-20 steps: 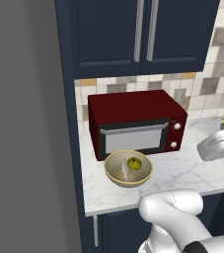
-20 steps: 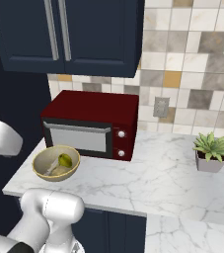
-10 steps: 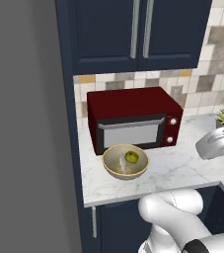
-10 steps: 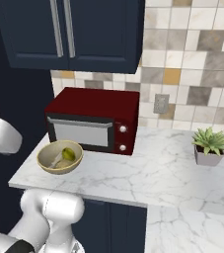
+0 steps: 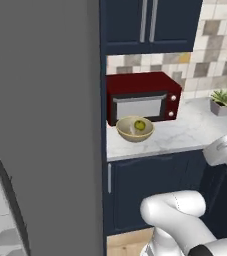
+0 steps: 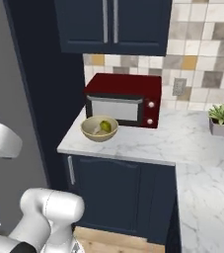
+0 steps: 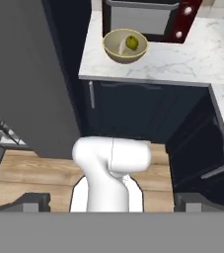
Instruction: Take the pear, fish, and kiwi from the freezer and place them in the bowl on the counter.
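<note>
Beyond the open, empty two-finger gripper, across bare wood floor, a round tan-yellow bowl sits on the white marble counter beside a dark red microwave. A small yellow-green pear lies inside it, next to something pale, possibly the whitish fish. No brown kiwi shows. To the gripper's left stands the tall grey freezer. Swinging back toward it, the arm could clip its door edge.
</note>
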Motion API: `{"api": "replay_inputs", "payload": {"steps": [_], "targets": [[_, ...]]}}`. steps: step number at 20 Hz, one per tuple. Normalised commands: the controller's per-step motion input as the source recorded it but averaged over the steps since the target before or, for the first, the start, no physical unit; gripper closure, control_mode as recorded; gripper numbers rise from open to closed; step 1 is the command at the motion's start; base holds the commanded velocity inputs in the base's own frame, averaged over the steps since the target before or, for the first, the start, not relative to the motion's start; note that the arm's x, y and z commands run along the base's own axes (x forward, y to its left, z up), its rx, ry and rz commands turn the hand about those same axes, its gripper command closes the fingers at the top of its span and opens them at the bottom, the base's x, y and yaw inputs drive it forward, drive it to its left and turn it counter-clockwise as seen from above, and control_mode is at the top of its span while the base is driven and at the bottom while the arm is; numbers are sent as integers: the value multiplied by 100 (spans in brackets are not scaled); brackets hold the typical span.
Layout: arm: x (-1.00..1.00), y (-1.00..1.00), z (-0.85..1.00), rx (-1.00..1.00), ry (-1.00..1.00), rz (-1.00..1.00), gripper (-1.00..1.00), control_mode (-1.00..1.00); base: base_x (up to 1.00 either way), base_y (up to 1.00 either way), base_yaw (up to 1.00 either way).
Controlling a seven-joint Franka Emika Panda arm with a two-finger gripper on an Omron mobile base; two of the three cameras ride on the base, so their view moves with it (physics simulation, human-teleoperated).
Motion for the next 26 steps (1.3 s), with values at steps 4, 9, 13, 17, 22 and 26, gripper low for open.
{"api": "replay_inputs", "payload": {"steps": [4, 9, 13, 17, 22, 26], "targets": [[0, 0, 0, 0, 0, 0, -100, 100, -2, 100, 0], [0, 0, 0, 0, 0, 0, -100, 100, 1, 100, 0], [0, 0, 0, 0, 0, 0, -100, 100, 8, 95, 0], [0, 0, 0, 0, 0, 0, -100, 100, 18, 87, 0], [0, 0, 0, 0, 0, 0, -100, 100, 36, 36, 0], [0, 0, 0, 0, 0, 0, -100, 100, 54, 12, 0]]}}
